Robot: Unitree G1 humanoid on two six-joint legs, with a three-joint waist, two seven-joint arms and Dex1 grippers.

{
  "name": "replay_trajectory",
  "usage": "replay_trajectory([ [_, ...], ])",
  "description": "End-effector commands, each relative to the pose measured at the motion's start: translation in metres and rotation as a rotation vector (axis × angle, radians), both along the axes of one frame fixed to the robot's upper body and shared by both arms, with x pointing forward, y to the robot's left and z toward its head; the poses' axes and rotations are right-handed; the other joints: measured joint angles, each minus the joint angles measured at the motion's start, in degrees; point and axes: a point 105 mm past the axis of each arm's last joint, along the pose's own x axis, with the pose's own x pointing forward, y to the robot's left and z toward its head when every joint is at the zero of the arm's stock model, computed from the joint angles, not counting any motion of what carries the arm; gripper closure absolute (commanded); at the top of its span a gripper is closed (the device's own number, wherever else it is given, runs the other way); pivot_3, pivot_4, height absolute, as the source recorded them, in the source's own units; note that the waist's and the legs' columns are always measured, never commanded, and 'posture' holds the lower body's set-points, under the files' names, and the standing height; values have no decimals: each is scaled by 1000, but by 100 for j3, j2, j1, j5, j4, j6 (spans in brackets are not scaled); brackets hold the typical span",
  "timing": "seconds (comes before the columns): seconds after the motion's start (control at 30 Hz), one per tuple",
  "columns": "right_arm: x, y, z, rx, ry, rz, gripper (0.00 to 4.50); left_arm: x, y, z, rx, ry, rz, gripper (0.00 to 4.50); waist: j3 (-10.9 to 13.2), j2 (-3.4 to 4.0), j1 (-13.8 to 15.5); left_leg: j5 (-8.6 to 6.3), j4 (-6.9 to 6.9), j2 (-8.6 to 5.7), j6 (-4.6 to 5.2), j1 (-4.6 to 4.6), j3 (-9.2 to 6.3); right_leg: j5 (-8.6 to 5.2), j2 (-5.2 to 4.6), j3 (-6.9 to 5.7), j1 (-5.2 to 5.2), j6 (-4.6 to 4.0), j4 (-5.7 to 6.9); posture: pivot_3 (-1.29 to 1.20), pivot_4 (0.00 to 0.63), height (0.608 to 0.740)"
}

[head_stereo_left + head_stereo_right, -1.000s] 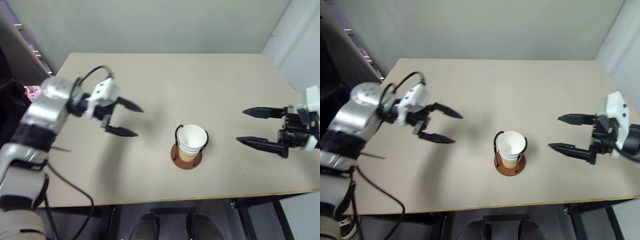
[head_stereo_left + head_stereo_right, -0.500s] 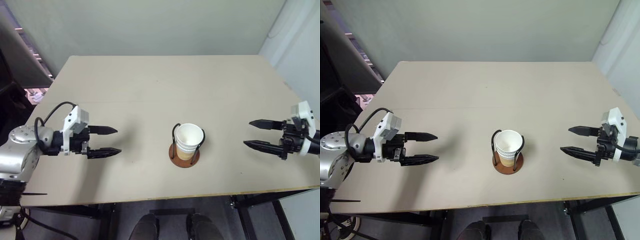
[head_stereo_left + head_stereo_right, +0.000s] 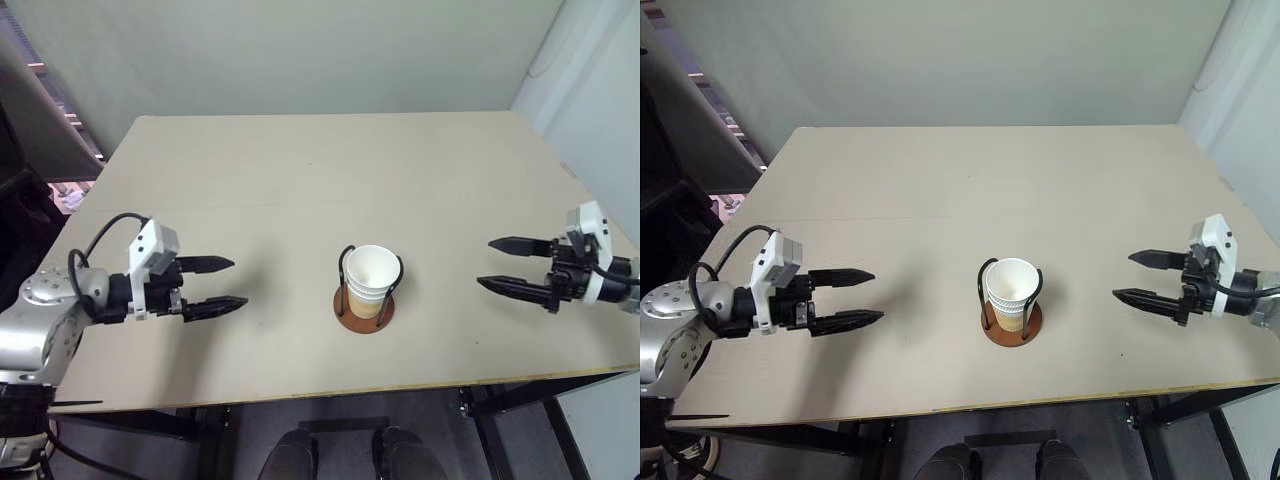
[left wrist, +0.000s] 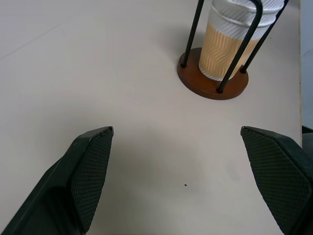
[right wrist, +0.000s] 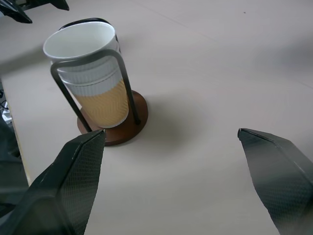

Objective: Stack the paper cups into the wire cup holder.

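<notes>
**Ana:** Fingers first, low in the frame: how does each pair stand?

**Ben:** The left gripper (image 3: 213, 283) sits at the lower left of the left eye view, spread as wide as it goes and holding nothing. The right gripper (image 3: 512, 265) mirrors it at the right edge, equally wide and equally empty. Both hang well above the surface (image 3: 300, 170), tips aimed inward.

**Ana:** And what lies between them?

**Ben:** The wire cup holder (image 3: 364, 308) stands upright at the centre of the frame, a little below the middle, with the paper cups (image 3: 372, 281) nested inside its loops, rims stacked, long axis vertical. From either wrist view the stack lies ahead of the fingertips and well apart from them.

**Ana:** Which arm is nearer?

**Ben:** Neither, to his eye; the stack sits about midway. No loose cup shows on the bare far half of the surface, so he judges the stacking done and no reach called for.
</notes>
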Motion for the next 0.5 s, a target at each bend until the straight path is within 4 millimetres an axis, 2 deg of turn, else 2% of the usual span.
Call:
replay_trajectory([
  [0.03, 1, -1, 9, -4, -39, 5, 0, -1, 0, 12, 2, -53, 6, 32, 0, 0, 0, 0, -1, 0, 0, 0, 0, -1, 0, 0, 0, -1, 0, 0, 150, 740],
  [0.5, 5, -1, 9, 7, -43, -5, 0, -4, 1, 13, 4, -57, 30, 32, 1, -1, 0, 0, -24, 0, -7, 5, -2, -5, 0, 0, -2, -8, -4, 0, 150, 740],
])
